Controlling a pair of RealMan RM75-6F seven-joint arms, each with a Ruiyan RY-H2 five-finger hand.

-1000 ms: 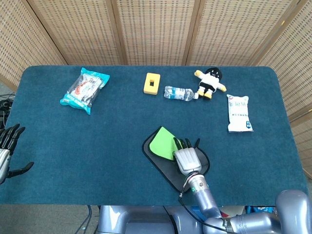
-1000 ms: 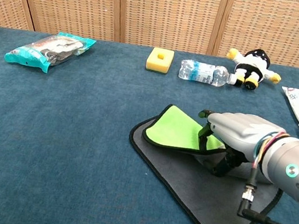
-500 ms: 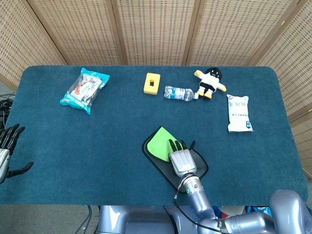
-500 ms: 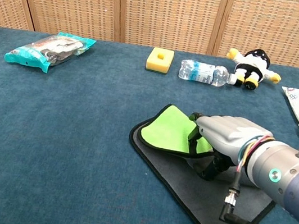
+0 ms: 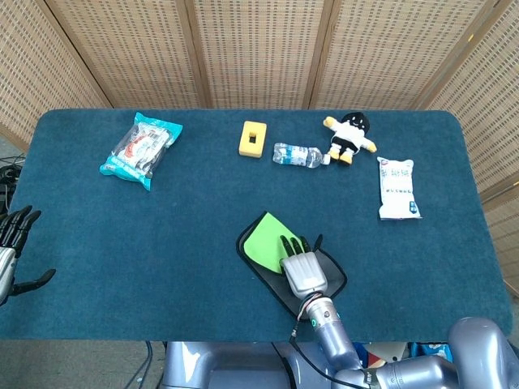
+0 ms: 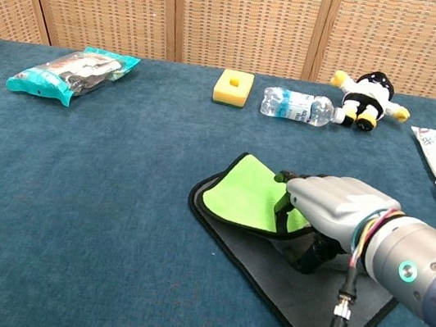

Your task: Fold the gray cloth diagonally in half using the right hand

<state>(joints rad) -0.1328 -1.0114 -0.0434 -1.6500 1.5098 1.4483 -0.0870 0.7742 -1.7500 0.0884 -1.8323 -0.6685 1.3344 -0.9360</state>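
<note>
We see the gray cloth (image 6: 296,296) lying on the blue worktop (image 5: 203,203) near its front edge, a little right of the middle. One corner is turned over, so the bright green underside (image 6: 244,199) faces up and lies on the gray part. The right hand (image 6: 335,211) rests on this folded flap, palm down, with its dark fingers (image 6: 286,193) curled over the edge of the green part and pinching it; from the head view, the same hand (image 5: 302,271) covers the middle of the cloth. The left hand (image 5: 11,243) is at the left edge of the worktop, holding nothing, with its fingers spread apart.

Along the back edge of the worktop we find a yellow block (image 5: 252,138), a plastic bottle (image 5: 297,154) lying on its side, and a plush toy (image 5: 350,137) just beside the bottle. A teal snack bag (image 5: 140,149) lies toward the back left corner, and a white packet (image 5: 398,188) lies near the right edge.
</note>
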